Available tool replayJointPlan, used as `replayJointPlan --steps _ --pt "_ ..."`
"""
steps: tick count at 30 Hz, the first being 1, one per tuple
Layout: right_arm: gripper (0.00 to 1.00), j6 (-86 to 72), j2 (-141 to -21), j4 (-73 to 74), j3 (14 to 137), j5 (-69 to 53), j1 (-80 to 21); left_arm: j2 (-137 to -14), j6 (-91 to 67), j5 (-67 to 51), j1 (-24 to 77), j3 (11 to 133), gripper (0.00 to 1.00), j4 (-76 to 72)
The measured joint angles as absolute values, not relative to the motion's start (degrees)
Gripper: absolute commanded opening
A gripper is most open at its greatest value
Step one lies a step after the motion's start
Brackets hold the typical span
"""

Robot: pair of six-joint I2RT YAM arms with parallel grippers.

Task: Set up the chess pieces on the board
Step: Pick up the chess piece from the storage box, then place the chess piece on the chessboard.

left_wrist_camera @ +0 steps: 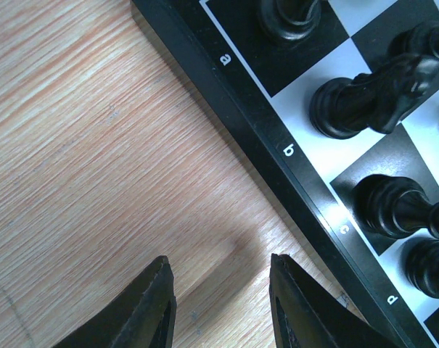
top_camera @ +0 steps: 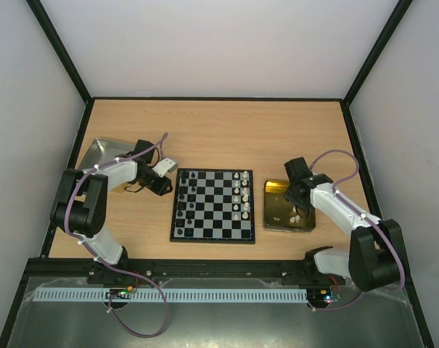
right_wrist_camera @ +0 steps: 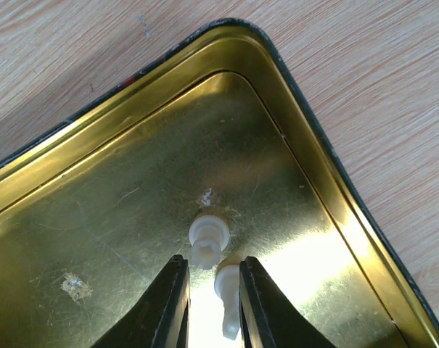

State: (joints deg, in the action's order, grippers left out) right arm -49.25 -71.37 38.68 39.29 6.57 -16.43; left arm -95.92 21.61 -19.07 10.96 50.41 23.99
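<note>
bkgd: table (top_camera: 219,130) light wood grain | back wall (top_camera: 219,43) + side walls (top_camera: 23,109) plain white | black frame struts (top_camera: 59,51) at corners | black rail (top_camera: 219,267) along near edge | white slotted strip (top_camera: 204,295) by grey metal sheet (top_camera: 241,326) | light even, soft shadows

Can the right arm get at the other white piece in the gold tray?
Likely yes: the other white piece lies uncovered just ahead of the right tool, which has the nearer piece between its open jaws.

A robotics lab cell is shown: a wooden table (top_camera: 219,130) enclosed by white panels (top_camera: 219,43), two robot arms (top_camera: 85,206) bolted on.
</note>
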Motion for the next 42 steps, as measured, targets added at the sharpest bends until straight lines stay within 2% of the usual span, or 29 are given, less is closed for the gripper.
replayJointPlan --steps 10,19,31,34,42 --pt "0.17 -48.7 -74.1 35.2 38.0 5.0 -15.6 -95.9 21.6 -19.1 11.0 50.4 0.38 24.0" --pt "0.02 -48.6 -73.7 33.9 36.7 5.5 -15.3 -95.9 21.6 -19.1 11.0 50.4 0.38 24.0" --pt "0.02 -48.0 -69.7 35.4 38.7 6.2 -16.8 -95.9 21.6 -19.1 11.0 50.4 0.38 24.0" --pt "0.02 -48.7 -68.7 37.4 41.0 7.3 -22.7 -95.9 21.6 -19.0 11.0 50.4 0.38 24.0" --pt "0.02 -56.1 -68.4 44.1 47.5 12.1 -48.3 -95.9 21.6 -19.0 11.0 50.4 0.38 24.0"
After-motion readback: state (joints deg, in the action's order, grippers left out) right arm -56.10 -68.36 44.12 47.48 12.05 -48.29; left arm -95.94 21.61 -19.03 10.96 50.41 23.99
